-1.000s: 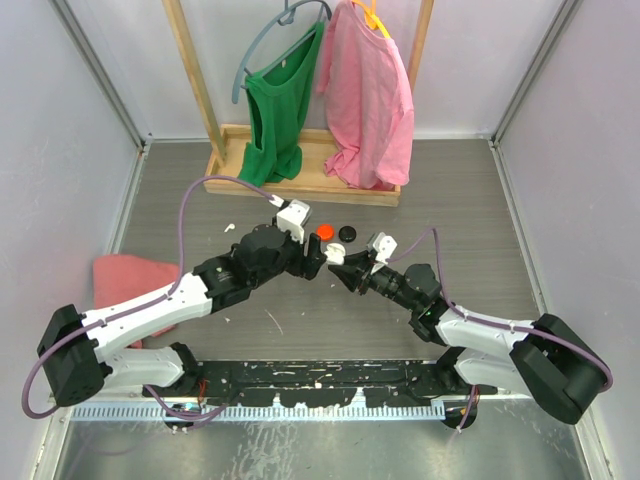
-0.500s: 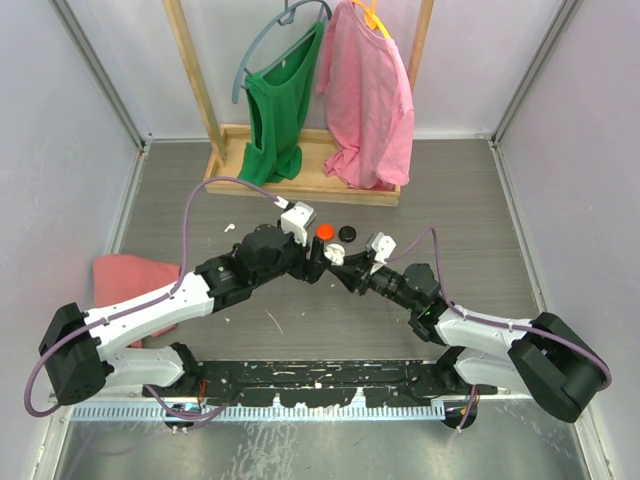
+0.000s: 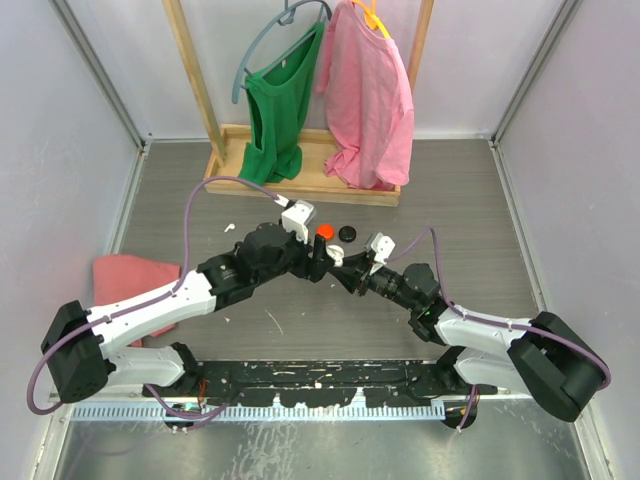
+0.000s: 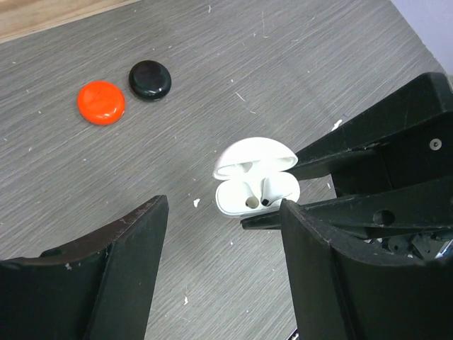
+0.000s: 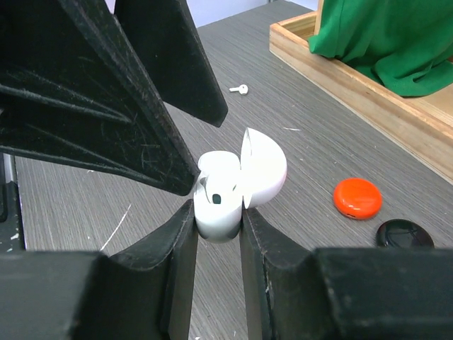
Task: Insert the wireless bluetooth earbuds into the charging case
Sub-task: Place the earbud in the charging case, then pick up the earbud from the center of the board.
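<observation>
The right claw (image 5: 218, 214) is pinching the open charging case (image 5: 260, 166); the left claw (image 4: 223, 211) is hovering spread beside it.

Seen from above, the charging case (image 3: 336, 254) is mostly in view, showing white beside the left finger. In the right wrist view the right gripper (image 5: 218, 216) covers its lower sides, and a white earbud (image 5: 241, 89) far behind is too small for detail

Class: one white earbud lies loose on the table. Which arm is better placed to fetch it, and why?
Left. The left gripper is open and empty; the right gripper is shut on the open charging case. The earbud lies on the left arm's side.
</observation>
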{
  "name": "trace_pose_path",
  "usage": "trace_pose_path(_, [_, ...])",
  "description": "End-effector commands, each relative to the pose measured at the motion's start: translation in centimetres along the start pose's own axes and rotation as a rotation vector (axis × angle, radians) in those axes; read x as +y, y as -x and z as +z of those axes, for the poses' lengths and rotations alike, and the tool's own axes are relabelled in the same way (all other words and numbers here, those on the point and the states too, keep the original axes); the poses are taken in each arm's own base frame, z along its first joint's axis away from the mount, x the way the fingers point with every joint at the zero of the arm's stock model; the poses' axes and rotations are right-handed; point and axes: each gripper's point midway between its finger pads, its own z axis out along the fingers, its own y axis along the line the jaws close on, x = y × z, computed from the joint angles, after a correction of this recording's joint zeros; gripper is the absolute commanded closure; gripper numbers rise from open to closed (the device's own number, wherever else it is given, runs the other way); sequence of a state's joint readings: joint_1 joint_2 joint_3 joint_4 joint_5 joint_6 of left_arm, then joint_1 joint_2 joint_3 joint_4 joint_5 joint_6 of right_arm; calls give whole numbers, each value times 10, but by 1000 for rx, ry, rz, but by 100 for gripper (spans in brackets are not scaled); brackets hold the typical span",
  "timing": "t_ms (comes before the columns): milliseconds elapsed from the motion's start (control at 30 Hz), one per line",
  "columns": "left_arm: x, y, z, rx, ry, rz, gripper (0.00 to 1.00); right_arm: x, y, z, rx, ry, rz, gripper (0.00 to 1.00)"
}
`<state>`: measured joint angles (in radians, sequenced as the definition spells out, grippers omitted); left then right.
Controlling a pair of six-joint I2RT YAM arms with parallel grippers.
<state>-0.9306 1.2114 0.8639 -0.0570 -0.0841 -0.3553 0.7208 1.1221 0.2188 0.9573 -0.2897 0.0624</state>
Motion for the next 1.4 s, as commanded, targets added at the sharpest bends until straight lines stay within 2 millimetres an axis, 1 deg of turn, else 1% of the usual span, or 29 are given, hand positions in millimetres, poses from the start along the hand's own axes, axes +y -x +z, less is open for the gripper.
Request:
trace_pose_path(0, [-9,39,-1,-109,-8,-51,33,5,29,9,-89,29,-16,99])
trace_pose_path(133, [-7,42,-2,-112,8,-65,31,4,29,9,-90,25,-16,99])
trace_pose_path(300, [6,42,-11,-118,76,-67,28,3,29,8,-90,14,-14,99])
trace_pose_path(400, [19,41,-19,-112,130,-68,26,1,28,8,-87,5,-13,99])
trace_pose_path(500, [37,38,-26,-98,195,-77,25,-2,26,8,-83,-11,-10,99])
trace_pose_path(567, [53,34,-30,-82,251,-86,25,-4,25,8,-81,-23,-7,99])
trace_pose_path(633, [73,30,-36,-59,321,-95,25,-5,24,8,-79,-29,-6,99])
trace_pose_path(700, [97,28,-42,-47,399,-108,25,-6,24,9,-79,-30,-5,99])
trace_pose_path(800, [127,25,-48,-25,483,-130,25,-6,22,9,-73,-31,-1,99])
trace_pose_path(933, [170,21,-50,-7,589,-159,26,-6,21,10,-70,-33,6,99])
trace_pose_path(1067, [208,21,-47,8,639,-220,27,-7,19,11,-65,-33,7,99])
trace_pose_path(1133, [229,15,-41,32,669,-271,27,-6,20,11,-66,-33,8,99])
trace_pose_path(1267, [266,8,-33,63,710,-365,27,-8,19,11,-65,-41,6,99])
trace_pose_path(1300, [275,4,-30,81,727,-384,28,-8,18,11,-62,-43,6,99])
trace_pose_path(1367, [292,0,-25,95,755,-420,30,-9,15,13,-54,-46,9,99])
